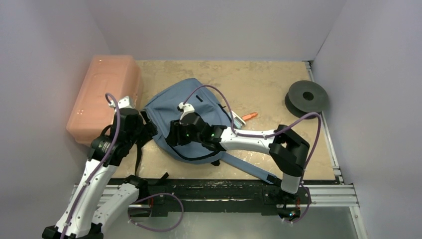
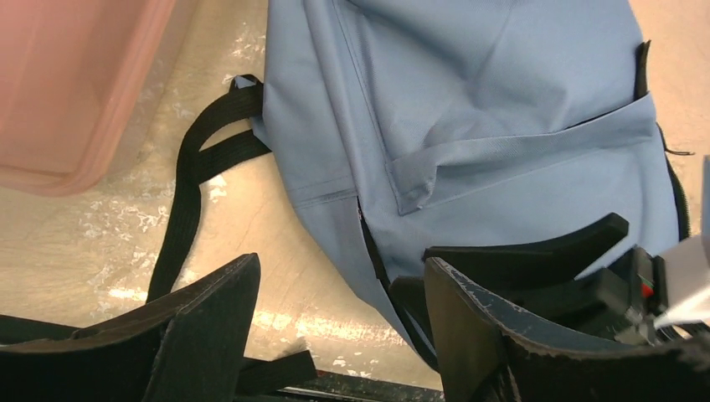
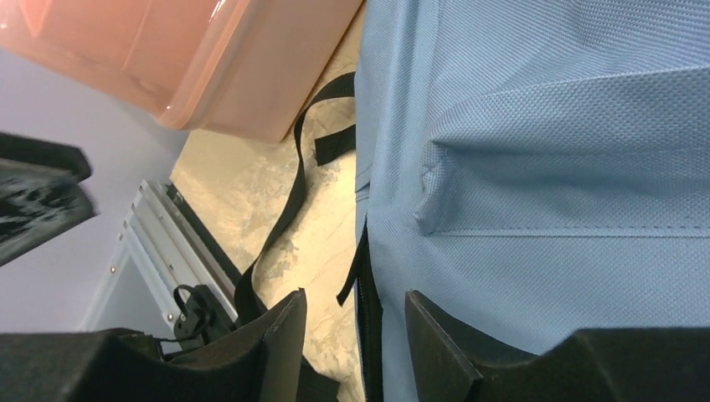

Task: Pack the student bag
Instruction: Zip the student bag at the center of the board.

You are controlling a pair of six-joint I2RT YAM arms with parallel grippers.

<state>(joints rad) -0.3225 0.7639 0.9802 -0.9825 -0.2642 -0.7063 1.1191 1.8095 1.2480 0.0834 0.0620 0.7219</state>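
Note:
The student bag (image 1: 199,104) is a blue-grey backpack lying flat mid-table, with black straps (image 2: 188,193) trailing off its left side. It also shows in the left wrist view (image 2: 502,100) and the right wrist view (image 3: 544,167). My left gripper (image 1: 149,131) is open and empty over bare table at the bag's near-left edge (image 2: 339,268). My right gripper (image 1: 171,137) is part open and closing, its jaws on either side of the bag's black zipper edge (image 3: 353,297). Its fingers (image 2: 536,251) show in the left wrist view, close beside my left gripper.
A salmon-pink plastic box (image 1: 104,97) stands at the left, close to the bag. A small orange-tipped item (image 1: 247,116) lies just right of the bag. A black spool (image 1: 307,97) sits at the far right. A metal rail (image 1: 323,191) runs along the near edge.

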